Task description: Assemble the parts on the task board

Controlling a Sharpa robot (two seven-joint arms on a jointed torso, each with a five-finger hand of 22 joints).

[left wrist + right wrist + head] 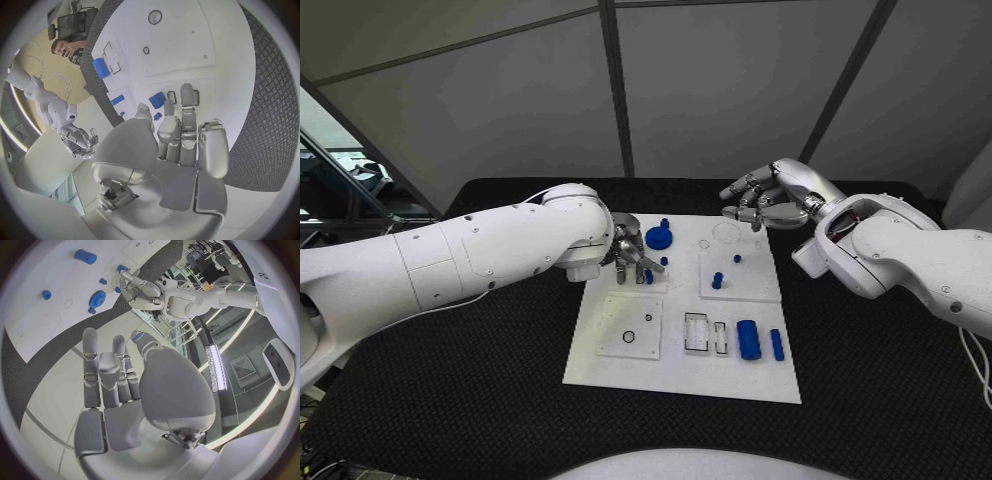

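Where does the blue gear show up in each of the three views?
Head view: blue gear on the task board, far end, beside the left hand.
Left wrist view: cannot pick it out.
Right wrist view: gear near the left hand.
Shared landmark: the left hand.

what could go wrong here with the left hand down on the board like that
The left hand has its fingers down among small blue pegs near the blue gear on the white task board; a sweep could knock one over. The right hand hovers open at the board's far edge; both reaching in might collide.
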